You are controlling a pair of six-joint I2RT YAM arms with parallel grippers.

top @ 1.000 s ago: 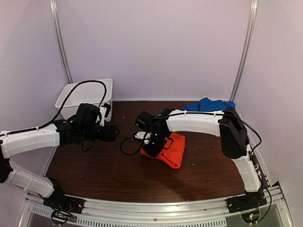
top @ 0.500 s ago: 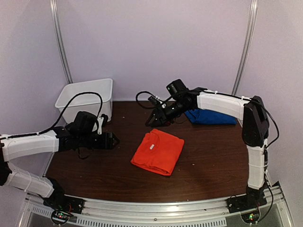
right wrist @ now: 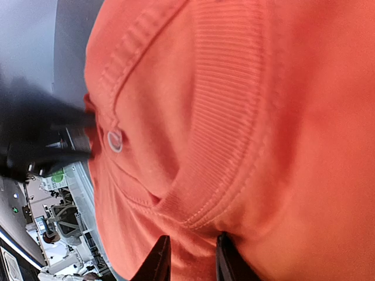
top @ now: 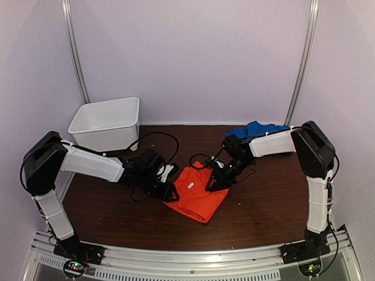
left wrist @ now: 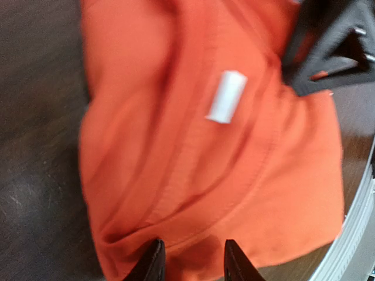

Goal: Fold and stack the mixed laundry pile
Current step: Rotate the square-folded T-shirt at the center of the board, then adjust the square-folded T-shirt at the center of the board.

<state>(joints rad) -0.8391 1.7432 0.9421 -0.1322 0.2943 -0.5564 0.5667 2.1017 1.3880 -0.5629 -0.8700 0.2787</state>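
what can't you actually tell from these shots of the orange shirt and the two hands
1. Grip: whether the left hand or the right hand is pinching the orange shirt. Both wrist views cut the fingers off just below the tips at the bottom edge, and the hands are too small in the top view.
2. White label: any print is blurred in the left wrist view.
3. Blue garment: the right arm hides its near edge in the top view.

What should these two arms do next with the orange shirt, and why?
Probably lift it a little, both together. The left pincer and right pincer sit at opposite edges of the folded orange T-shirt, and the blue garment it should stack with lies apart, at the back right.
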